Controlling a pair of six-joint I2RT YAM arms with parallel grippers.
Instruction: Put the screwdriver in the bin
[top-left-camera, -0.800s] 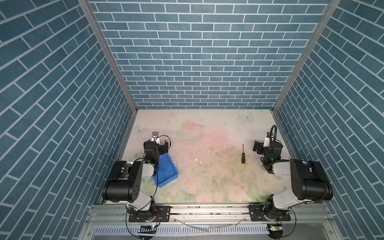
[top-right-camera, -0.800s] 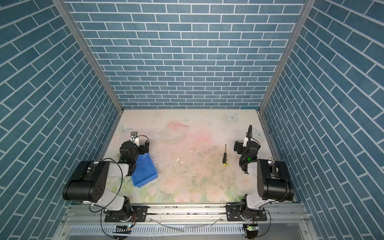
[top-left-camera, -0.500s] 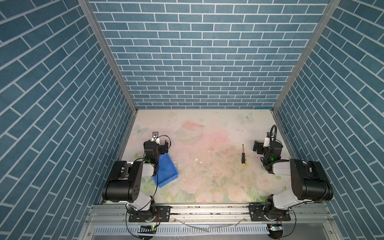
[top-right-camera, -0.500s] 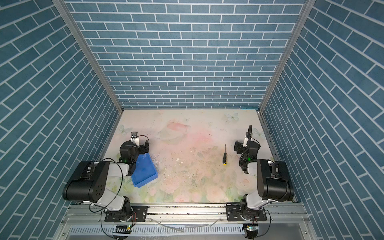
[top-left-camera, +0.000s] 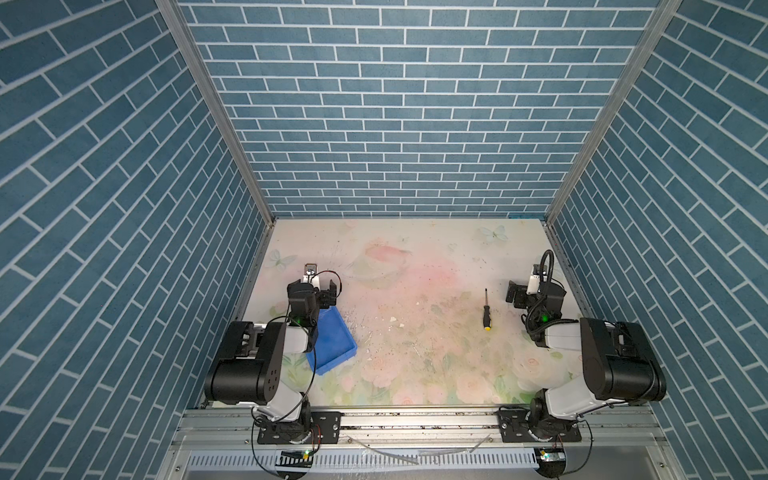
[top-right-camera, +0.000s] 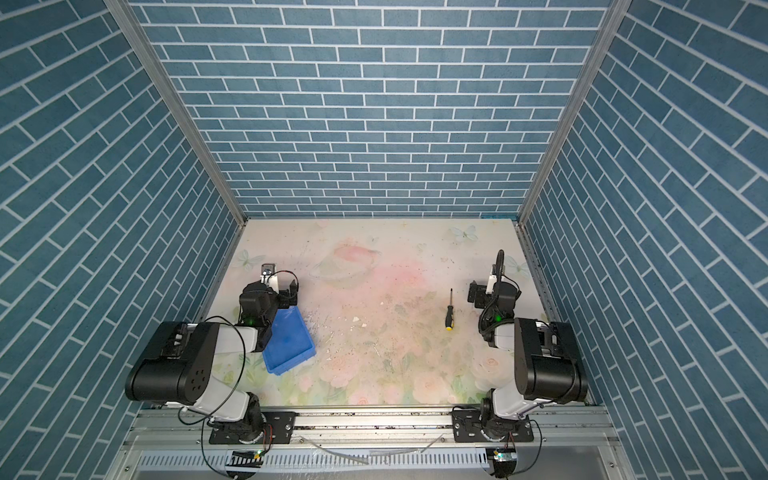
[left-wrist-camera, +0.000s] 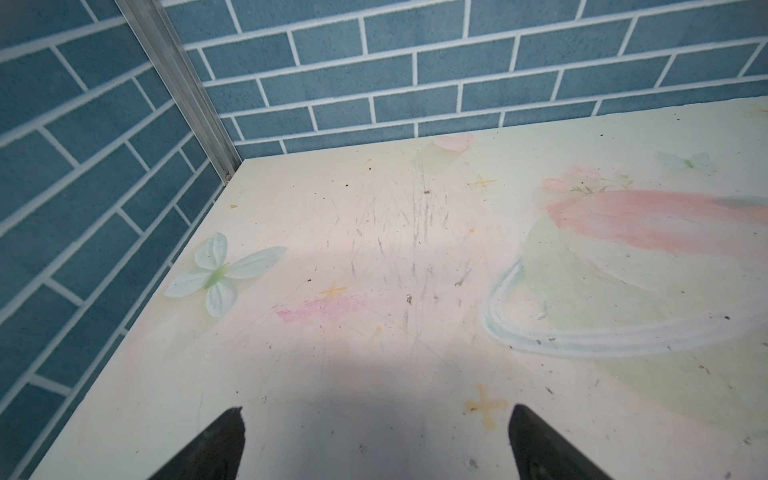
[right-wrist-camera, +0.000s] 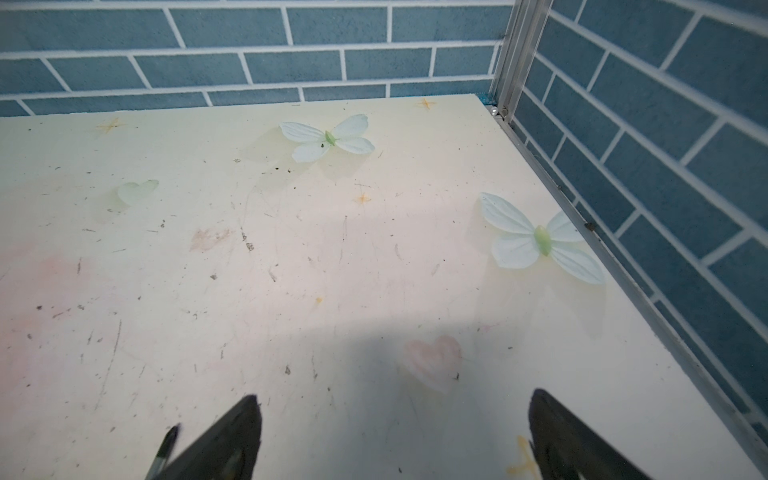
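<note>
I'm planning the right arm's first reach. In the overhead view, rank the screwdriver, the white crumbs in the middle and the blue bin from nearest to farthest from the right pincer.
Measured from the right pincer in a top view:
1. screwdriver: lying flat just to its left, untouched.
2. white crumbs: near the middle.
3. bin: far over on the left side.

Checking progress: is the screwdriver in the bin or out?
Out. The screwdriver lies flat on the table, well to the right of the blue bin.
</note>
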